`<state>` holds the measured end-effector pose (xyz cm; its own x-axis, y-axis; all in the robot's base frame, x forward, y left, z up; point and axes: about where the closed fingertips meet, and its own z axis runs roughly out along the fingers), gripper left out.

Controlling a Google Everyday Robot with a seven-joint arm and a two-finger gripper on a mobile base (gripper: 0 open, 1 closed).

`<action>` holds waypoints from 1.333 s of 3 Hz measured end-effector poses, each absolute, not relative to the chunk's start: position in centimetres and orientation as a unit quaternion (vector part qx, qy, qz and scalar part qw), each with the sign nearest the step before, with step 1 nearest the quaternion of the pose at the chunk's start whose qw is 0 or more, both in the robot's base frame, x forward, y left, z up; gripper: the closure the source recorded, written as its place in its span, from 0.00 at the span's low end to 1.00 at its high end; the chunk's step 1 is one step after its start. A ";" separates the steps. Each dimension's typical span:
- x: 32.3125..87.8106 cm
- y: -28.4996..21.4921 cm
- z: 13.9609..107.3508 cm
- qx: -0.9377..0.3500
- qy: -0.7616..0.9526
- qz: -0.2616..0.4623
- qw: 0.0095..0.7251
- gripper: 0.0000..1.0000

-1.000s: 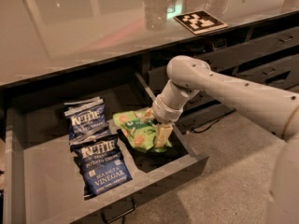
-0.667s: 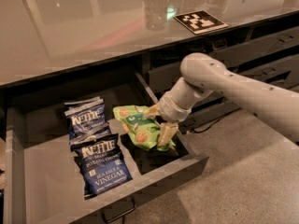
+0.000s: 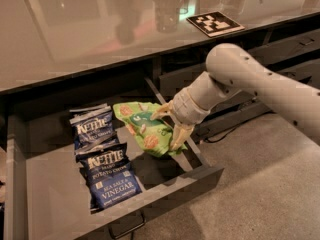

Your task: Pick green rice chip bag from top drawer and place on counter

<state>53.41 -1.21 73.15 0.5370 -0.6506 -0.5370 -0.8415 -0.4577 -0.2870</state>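
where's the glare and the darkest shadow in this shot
Camera view: glare and reflections cover the counter; deepest shadow lies at the back of the top drawer; the gripper, over the drawer's right side, grips the green rice chip bag, which casts a shadow below it.

The pale two-finger claw (image 3: 171, 126), closed on the crinkly bright green rice chip bag (image 3: 144, 126) above the wide dark grey top drawer (image 3: 55, 194), hides the bag's right edge. The drawer's left end and the white arm (image 3: 270, 86) run out of frame.
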 end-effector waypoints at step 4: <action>49.2 4.4 88.0 -0.897 0.262 0.086 0.344 1.00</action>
